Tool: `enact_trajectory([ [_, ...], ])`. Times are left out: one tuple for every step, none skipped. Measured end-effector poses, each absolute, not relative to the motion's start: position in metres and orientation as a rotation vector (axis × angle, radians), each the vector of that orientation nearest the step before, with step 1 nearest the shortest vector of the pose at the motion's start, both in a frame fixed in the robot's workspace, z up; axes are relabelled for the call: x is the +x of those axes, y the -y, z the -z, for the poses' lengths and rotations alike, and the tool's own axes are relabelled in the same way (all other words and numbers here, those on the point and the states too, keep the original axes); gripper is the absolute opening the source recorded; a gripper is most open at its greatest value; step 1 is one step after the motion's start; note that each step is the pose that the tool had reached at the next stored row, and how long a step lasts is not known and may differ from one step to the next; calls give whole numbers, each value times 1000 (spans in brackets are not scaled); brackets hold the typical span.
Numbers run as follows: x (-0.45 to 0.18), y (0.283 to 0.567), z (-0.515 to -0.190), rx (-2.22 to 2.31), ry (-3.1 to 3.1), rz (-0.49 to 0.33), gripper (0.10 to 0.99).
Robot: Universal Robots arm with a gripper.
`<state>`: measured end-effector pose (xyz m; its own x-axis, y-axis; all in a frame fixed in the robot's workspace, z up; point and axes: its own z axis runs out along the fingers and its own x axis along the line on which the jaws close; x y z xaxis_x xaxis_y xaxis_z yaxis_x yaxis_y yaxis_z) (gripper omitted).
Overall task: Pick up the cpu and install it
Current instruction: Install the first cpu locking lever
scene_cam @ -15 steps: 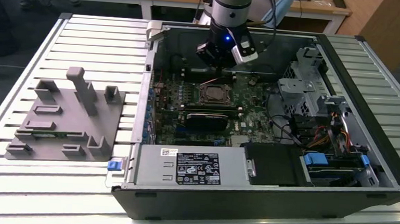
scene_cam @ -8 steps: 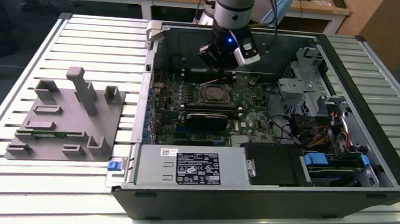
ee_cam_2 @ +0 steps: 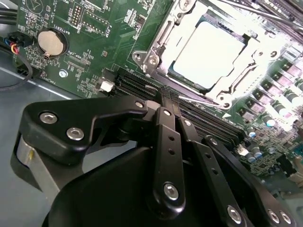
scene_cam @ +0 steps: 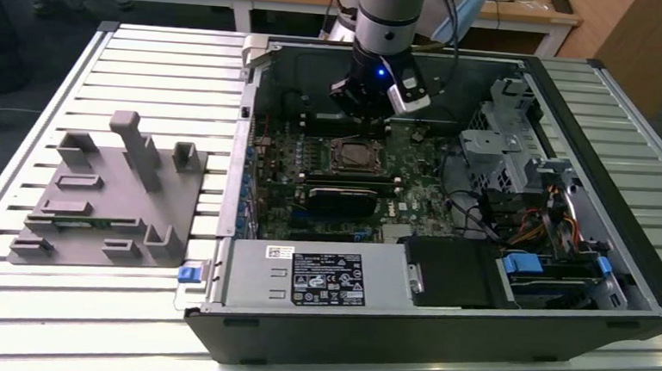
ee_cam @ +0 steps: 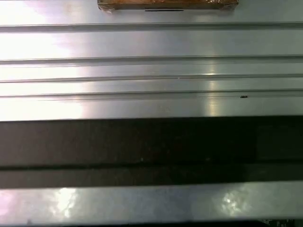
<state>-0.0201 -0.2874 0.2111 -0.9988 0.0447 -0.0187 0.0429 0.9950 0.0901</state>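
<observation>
One cpu (ee_cam_2: 207, 56) (socketed), one tray (scene_cam: 112, 194), one pincer (scene_cam: 373, 110).

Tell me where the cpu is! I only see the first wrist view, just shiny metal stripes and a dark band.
Observer: In the second wrist view the cpu lies inside the socket frame on the green motherboard.
Operator: Where's the end effector?
Observer: In the exterior view the end effector hangs inside the open computer case, over the board near the socket.
Operator: And the grey tray?
Observer: The grey tray stands on the slatted table, at the exterior view's left of the case.
</observation>
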Motion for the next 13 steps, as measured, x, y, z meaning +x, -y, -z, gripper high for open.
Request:
enact_trajectory([
  [-20, 287, -210, 69, -3117, -140, 118],
  [-19, 287, -209, 69, -3117, -140, 118],
  [-18, 287, -208, 69, -3117, -140, 118],
  [-17, 287, -207, 68, -3117, -140, 118],
  [-17, 287, -206, 68, -3118, -140, 118],
  [-17, 287, -206, 69, -3118, -140, 118],
  [-17, 287, -205, 69, -3118, -140, 118],
  [-17, 287, -204, 69, -3118, -140, 118],
  [-17, 287, -203, 68, -3118, -140, 118],
  [-17, 287, -203, 69, -3118, -140, 118],
  [-17, 287, -202, 69, -3118, -140, 118],
  [-17, 287, -201, 69, -3118, -140, 118],
  [-17, 287, -201, 69, -3118, -140, 118],
])
